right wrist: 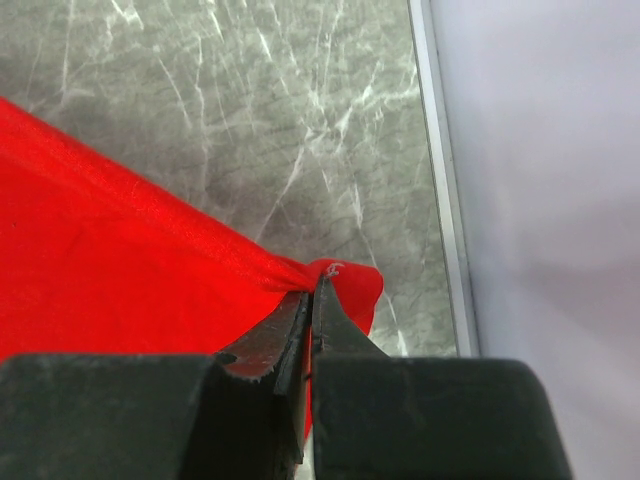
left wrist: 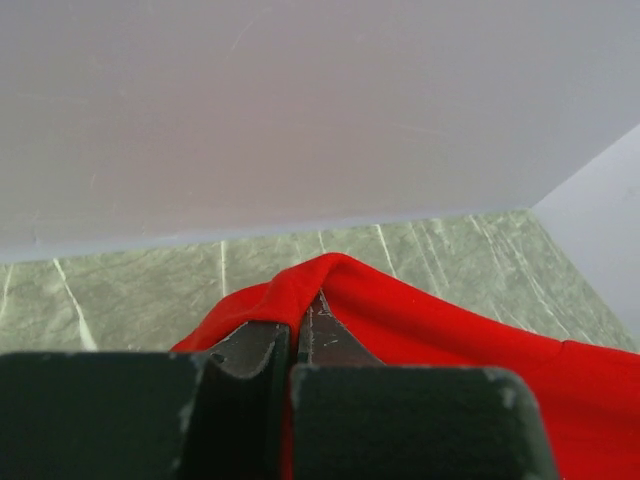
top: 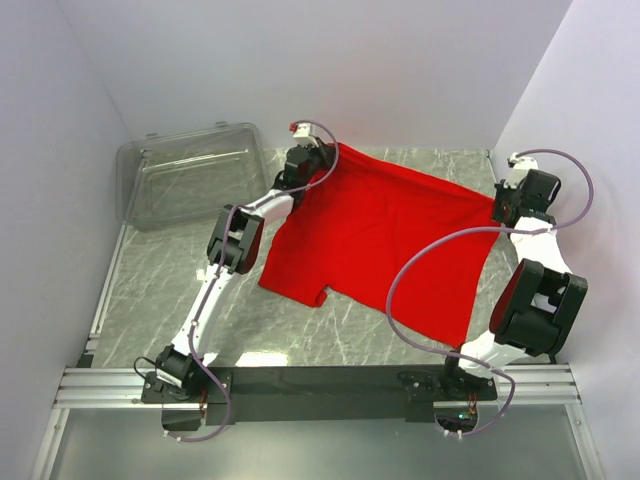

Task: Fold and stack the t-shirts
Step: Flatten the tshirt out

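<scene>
One plain red t-shirt [top: 385,235] is stretched over the marble table, its far edge pulled taut between my two grippers. My left gripper [top: 318,160] is shut on the shirt's far left corner, near the back wall; in the left wrist view the cloth [left wrist: 330,285] drapes over the closed gripper [left wrist: 302,320]. My right gripper [top: 497,207] is shut on the far right corner by the right wall; in the right wrist view the shirt [right wrist: 120,260] bunches at the closed gripper [right wrist: 310,300]. The near part of the shirt, with a sleeve, lies on the table.
A clear plastic bin [top: 190,172] sits upright at the back left. White walls close the back and both sides. A metal rail [right wrist: 440,170] edges the table on the right. Marble table [top: 160,290] shows left of the shirt.
</scene>
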`<state>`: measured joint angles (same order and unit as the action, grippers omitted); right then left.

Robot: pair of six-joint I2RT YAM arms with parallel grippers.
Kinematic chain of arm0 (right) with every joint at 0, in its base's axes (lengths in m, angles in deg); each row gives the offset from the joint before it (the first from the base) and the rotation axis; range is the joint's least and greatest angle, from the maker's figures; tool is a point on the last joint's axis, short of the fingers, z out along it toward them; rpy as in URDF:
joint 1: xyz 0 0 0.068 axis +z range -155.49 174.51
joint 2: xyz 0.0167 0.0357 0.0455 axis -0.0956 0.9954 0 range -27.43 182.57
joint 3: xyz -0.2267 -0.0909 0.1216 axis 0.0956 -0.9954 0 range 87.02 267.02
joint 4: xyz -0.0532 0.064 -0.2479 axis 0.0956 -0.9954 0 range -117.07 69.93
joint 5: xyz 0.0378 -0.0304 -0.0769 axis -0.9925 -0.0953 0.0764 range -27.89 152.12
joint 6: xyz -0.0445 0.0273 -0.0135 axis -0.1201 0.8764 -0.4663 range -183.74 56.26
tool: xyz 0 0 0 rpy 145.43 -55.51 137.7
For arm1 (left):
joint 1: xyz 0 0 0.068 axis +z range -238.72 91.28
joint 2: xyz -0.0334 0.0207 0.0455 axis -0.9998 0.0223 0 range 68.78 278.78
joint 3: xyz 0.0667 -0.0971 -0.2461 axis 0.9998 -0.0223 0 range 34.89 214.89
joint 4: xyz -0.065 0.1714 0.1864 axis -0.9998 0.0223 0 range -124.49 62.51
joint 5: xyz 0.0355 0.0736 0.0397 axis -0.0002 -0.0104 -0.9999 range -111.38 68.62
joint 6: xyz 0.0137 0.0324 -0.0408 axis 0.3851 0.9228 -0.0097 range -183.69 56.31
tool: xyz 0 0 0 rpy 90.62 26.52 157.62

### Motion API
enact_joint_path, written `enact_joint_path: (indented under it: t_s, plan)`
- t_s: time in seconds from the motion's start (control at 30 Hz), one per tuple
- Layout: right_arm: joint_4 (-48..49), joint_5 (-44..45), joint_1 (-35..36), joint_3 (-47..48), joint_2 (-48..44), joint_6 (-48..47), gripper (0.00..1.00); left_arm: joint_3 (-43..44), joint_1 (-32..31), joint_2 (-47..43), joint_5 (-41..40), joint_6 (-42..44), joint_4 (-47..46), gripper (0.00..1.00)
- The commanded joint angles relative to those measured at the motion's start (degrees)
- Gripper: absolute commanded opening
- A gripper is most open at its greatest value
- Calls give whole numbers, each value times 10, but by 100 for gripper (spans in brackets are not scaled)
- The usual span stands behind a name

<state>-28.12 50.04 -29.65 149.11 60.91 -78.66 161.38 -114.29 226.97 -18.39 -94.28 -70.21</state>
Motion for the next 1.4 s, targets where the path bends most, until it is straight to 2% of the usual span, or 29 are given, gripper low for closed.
enact_joint_path:
  t_s: [0.0,0.2,0.37,0.7,0.97,1.37]
  plan:
    - [39,-14,-7,17,-3,-14,0,32,6,-55,19,21,-36,1]
    - [46,-40,-7,32,19,-35,0,42,7,-52,39,16,-48,1]
    - [80,-28,-4,20,34,-55,0,34,8,-56,44,12,-55,1]
    - [138,120,11,61,121,-32,0,74,2,-22,9,7,-15,1]
    - [172,110,27,67,145,-51,0,103,-6,4,-5,-1,-2,1]
    - [164,49,27,23,103,-71,0,55,-5,-19,11,4,-22,1]
